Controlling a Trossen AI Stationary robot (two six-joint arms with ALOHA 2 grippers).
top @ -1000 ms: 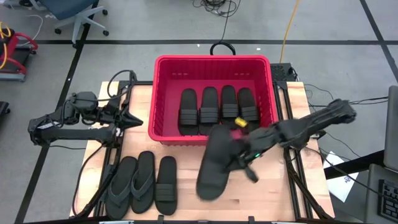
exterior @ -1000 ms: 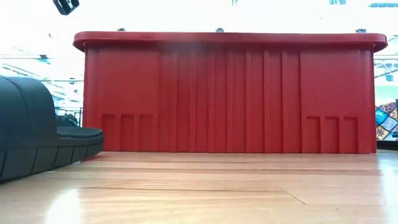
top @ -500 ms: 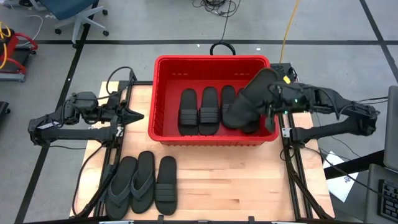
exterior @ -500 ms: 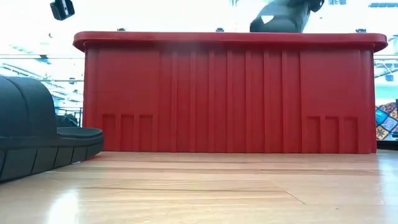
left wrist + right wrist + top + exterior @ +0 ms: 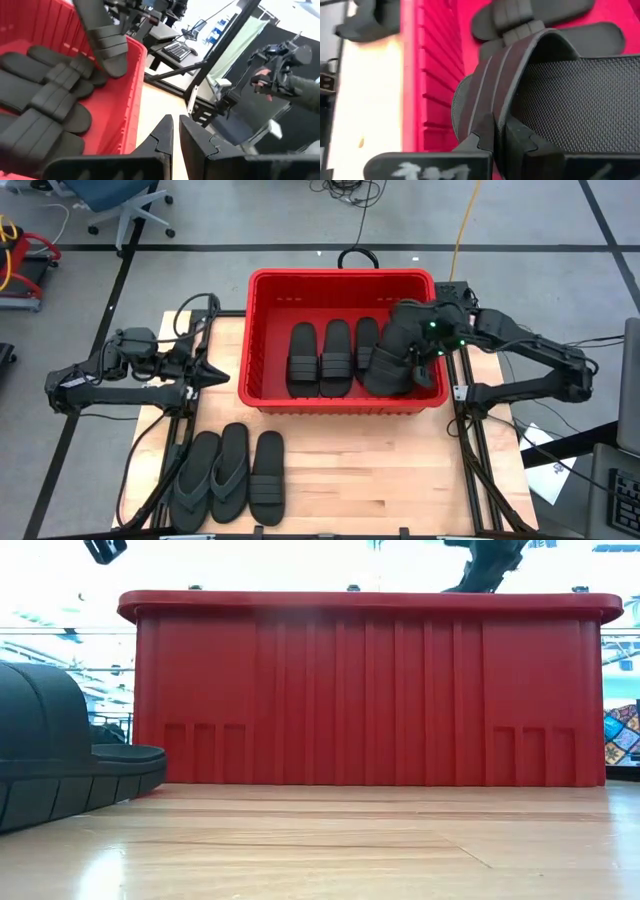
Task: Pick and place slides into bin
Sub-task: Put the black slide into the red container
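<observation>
I am holding a matte black band-strap slide (image 5: 393,358), tilted over the red bin (image 5: 262,340) at frame centre-right, my right gripper (image 5: 499,131) clamping its ribbed strap; my left gripper (image 5: 176,131) is waiting closed, empty.

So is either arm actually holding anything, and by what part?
Yes. The right pincer is shut on the ribbed strap of a black sandal, hanging it over the red bin. The left pincer is shut on nothing.

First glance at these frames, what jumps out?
The big red bin at the table's far edge, sandals lined up inside. The right gripper holds another sandal over its right end, jaws shut on the strap. Three more sandals lie near the front left corner.
</observation>
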